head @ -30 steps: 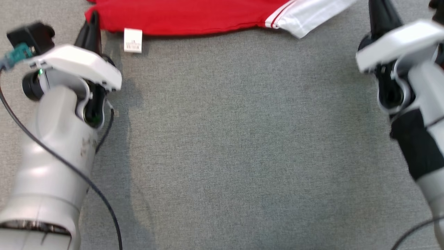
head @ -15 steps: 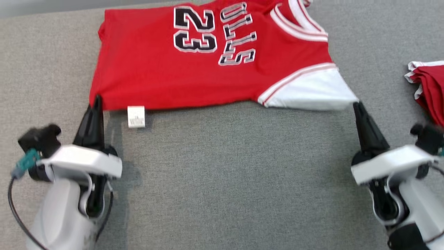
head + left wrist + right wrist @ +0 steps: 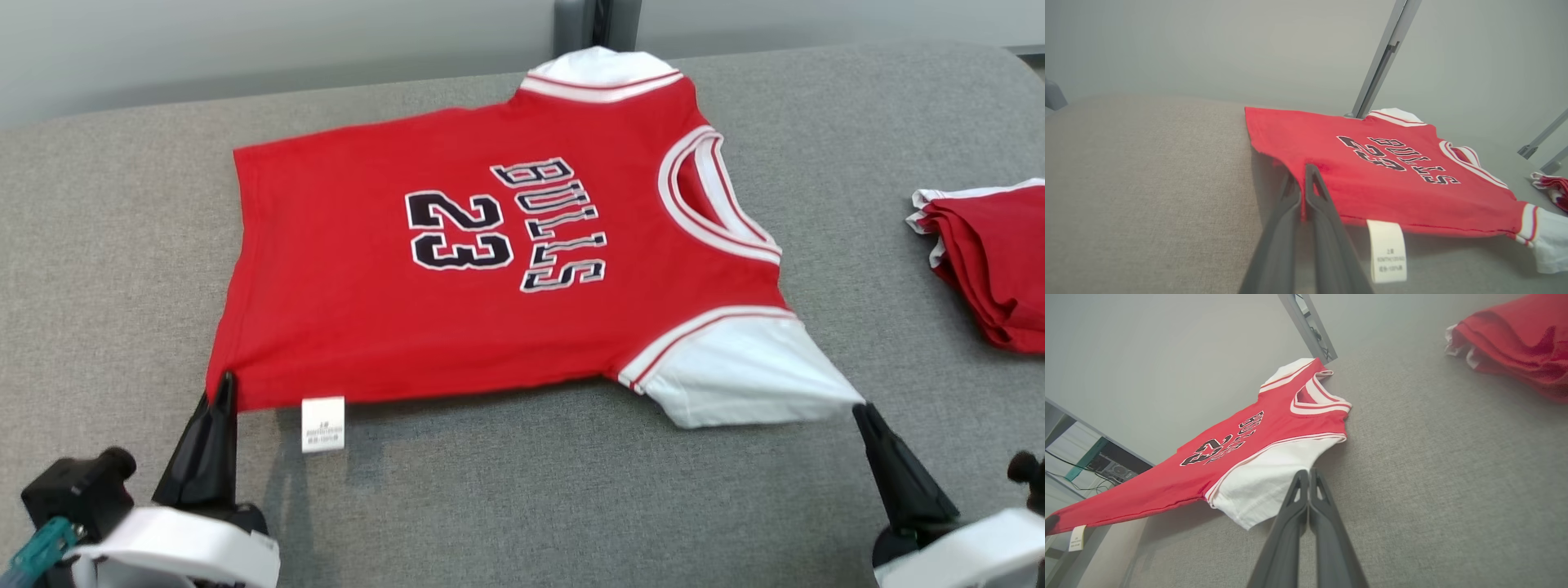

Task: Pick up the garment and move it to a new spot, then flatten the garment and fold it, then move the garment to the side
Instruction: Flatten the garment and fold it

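The red jersey with white sleeves (image 3: pixel 392 327), printed 23 and BULLS, lies spread on the grey felt-like surface (image 3: pixel 531 490), near edge lifted. The left gripper (image 3: pixel 224 384) is clamped on its hem corner, the right gripper (image 3: pixel 860 411) on the near sleeve's tip. A white rectangular label (image 3: pixel 322 424) dangles from the near side seam; a folded red fabric stack (image 3: pixel 992 261) sits well apart.

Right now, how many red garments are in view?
2 that I can tell apart: the jersey spread out mid-surface, and a folded red stack at the right edge, partly cut off. That stack may hold more than one piece.
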